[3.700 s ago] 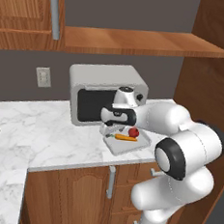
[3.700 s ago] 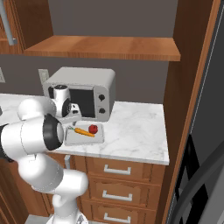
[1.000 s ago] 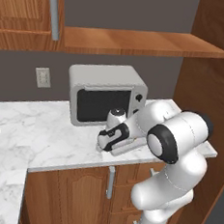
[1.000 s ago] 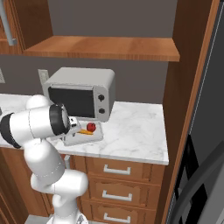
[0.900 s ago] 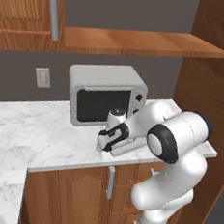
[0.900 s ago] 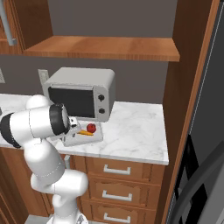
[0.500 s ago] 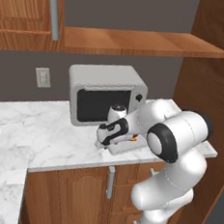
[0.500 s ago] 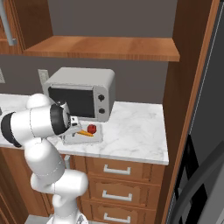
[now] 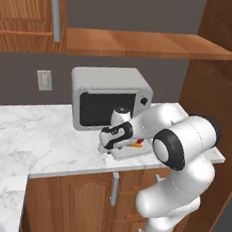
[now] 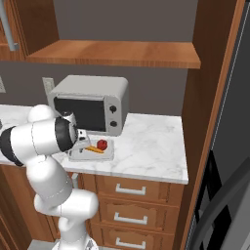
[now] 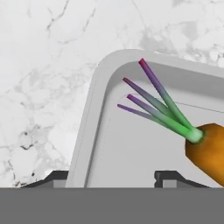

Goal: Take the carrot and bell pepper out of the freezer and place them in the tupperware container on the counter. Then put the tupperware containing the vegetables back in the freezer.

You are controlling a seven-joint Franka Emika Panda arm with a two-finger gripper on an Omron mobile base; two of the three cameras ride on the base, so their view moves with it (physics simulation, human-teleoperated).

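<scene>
- White marble counter (image 9: 50, 142) is being used as the resting place for the tupperware container (image 9: 129, 153), which is being kept near the front edge, just in front of the grey microwave (image 9: 107, 97).
- Both vegetables are being held inside the container.
- In the right base view, the orange carrot (image 10: 95, 149) is being shown lying flat in the container, and the red bell pepper (image 10: 101, 144) is being shown just behind it, on the microwave side.
- In the left base view, most of the container is being hidden by the white arm, and just a bit of orange and red is being seen past it.
- The gripper (image 9: 105, 146) is being held low at the left end of the container, with the arm being bent down over the counter.
- In the hand view, the gripper (image 11: 116, 177) is being kept spread, with its two dark tips being held apart.
- One side wall of the container (image 11: 83, 144) is being straddled by the two tips: one tip is being kept outside, over the marble (image 11: 43, 65), and the other inside.
- Nothing is being pinched, because a gap is being left between the inner tip and the wall.
- The carrot's thick end (image 11: 210, 148) is being seen inside a rounded corner, with its green top being pointed at that corner.
</scene>
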